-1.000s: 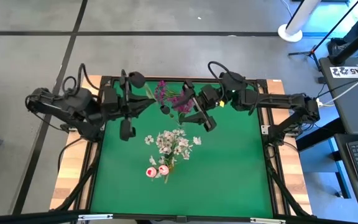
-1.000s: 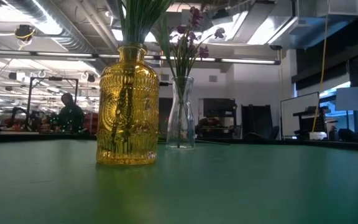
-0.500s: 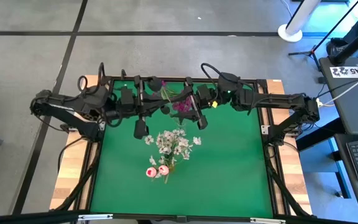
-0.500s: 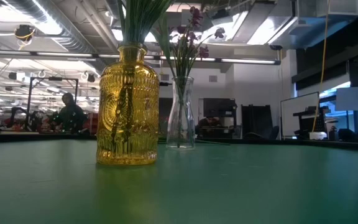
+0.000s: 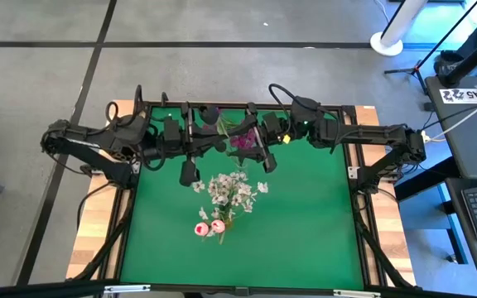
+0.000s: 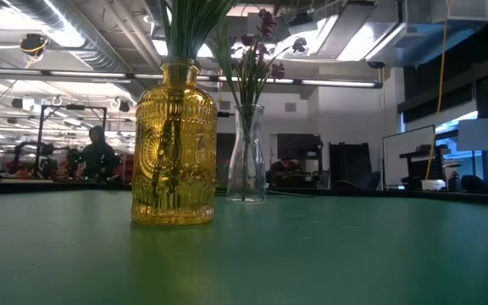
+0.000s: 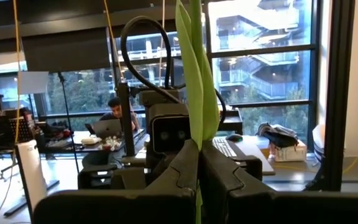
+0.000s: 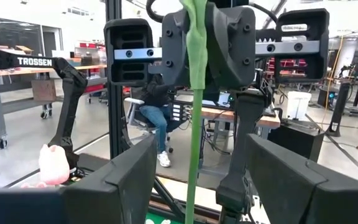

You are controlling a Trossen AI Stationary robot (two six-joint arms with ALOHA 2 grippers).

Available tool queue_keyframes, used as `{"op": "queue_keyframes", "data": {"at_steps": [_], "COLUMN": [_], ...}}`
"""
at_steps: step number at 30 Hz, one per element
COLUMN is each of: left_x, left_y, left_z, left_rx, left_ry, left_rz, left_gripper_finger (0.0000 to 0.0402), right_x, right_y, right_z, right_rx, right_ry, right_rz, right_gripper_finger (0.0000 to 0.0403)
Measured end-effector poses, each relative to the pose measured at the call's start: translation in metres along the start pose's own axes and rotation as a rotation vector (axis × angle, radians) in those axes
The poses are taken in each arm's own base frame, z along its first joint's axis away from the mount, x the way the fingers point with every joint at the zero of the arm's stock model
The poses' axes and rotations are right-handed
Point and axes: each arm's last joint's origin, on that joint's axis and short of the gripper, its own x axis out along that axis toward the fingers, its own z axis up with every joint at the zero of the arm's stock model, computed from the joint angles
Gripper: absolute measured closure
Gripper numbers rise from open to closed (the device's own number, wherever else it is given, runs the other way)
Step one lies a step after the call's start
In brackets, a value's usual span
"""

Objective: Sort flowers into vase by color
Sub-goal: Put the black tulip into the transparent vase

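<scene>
My left gripper (image 5: pixel 218 139) is shut on a long green stem with a leaf (image 7: pixel 196 74), high above the far middle of the table. My right gripper (image 5: pixel 252 144) faces it, open. Its two fingers stand on either side of the same stem (image 8: pixel 194 124) without touching it. Magenta clusters (image 5: pixel 240 138) show between the grippers; I cannot tell which belongs to the held stem. A clear vase (image 6: pixel 246 154) holds magenta flowers. A yellow glass vase (image 6: pixel 174 152) holds green stems. White blossoms (image 5: pixel 233 189) and pink buds (image 5: pixel 209 226) show nearer the front. My left gripper pinches the green stem (image 7: pixel 197 140) between its two fingers, which come level from the table's left and lie across it. The stem stands upright. Its leaf rises above the fingers and its lower part (image 8: pixel 190 186) hangs below them, clear of the table.
The green mat (image 5: pixel 305 223) has free room on its right and near parts. The black table frame (image 5: pixel 358 190) runs around it. A person sits at a desk (image 7: pixel 110 121) and another on a chair (image 8: pixel 157 118) beyond the table.
My left gripper has gone toward the table's right, up to my right gripper. My right gripper has shifted a little toward the left and the far edge. The two now face each other around the stem.
</scene>
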Motion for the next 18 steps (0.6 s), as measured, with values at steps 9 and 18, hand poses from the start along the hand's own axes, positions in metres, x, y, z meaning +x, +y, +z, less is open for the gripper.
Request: {"op": "queue_keyframes", "data": {"at_steps": [9, 18], "left_x": [0.0018, 0.0018], "left_y": [-0.0012, -0.0012], "left_z": [-0.0034, -0.0036], "left_rx": [-0.015, -0.017], "left_ry": [0.021, 0.024], "left_rz": [-0.002, -0.002], "left_gripper_finger": [0.0401, 0.0401], "right_x": [0.0000, 0.0000], "right_y": [0.0001, 0.0012], "right_z": [-0.0001, -0.0001], "right_rx": [0.027, 0.027], "right_ry": [0.001, 0.001], "right_rz": [0.004, 0.043], "right_gripper_finger": [0.0209, 0.0343]}}
